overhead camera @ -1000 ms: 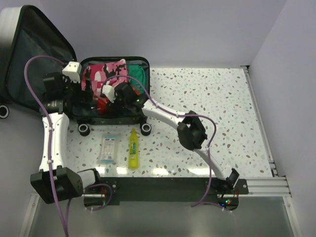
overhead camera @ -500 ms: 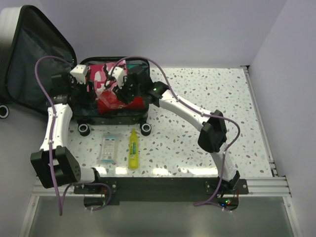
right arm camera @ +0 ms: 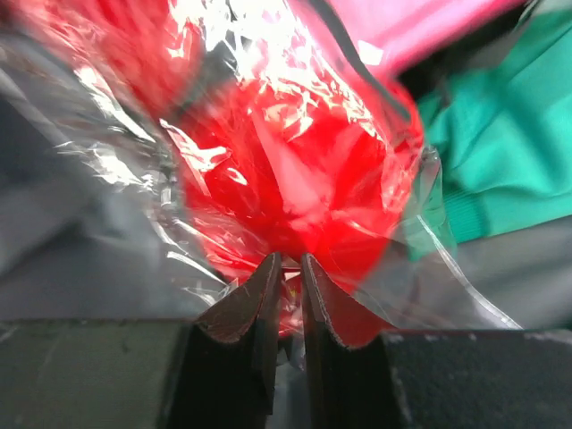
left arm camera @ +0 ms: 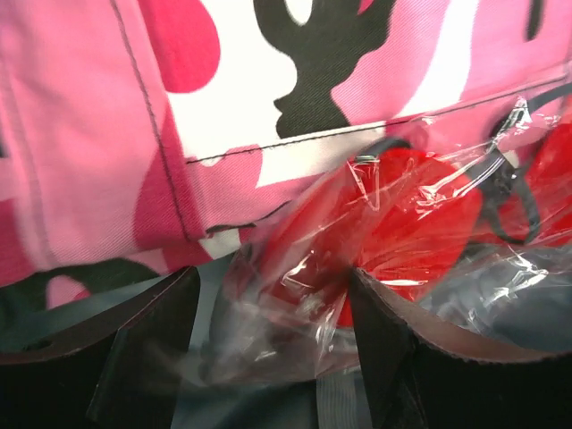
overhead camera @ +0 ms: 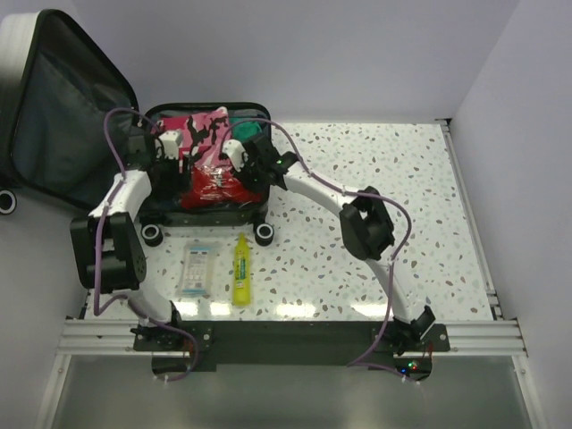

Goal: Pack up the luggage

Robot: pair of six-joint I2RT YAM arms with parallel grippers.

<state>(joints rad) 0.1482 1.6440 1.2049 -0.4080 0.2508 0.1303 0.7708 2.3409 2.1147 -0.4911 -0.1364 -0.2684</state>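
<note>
Clear plastic crinkled over something red is what you have in hand: your right gripper (right arm camera: 288,268) has its fingers pressed almost together, pinching the film of the bag (right arm camera: 286,161). Your left gripper (left arm camera: 268,295) stands spread, with a crumpled corner of that bag between its fingers, not visibly clamped. I judge you are seating the bag in the luggage (overhead camera: 210,217), against the pink camouflage cloth (left arm camera: 89,134) and beside the green cloth (right arm camera: 500,161). The luggage lies open at the far left of the table (overhead camera: 375,179), lid swung out to the left; its wheels face near, and it looks slightly longer left to right. Next you need to settle the bag flat and release it cleanly, then fetch the yellow bottle (overhead camera: 241,268) and flat packet (overhead camera: 197,270) lying just near of the wheels
</note>
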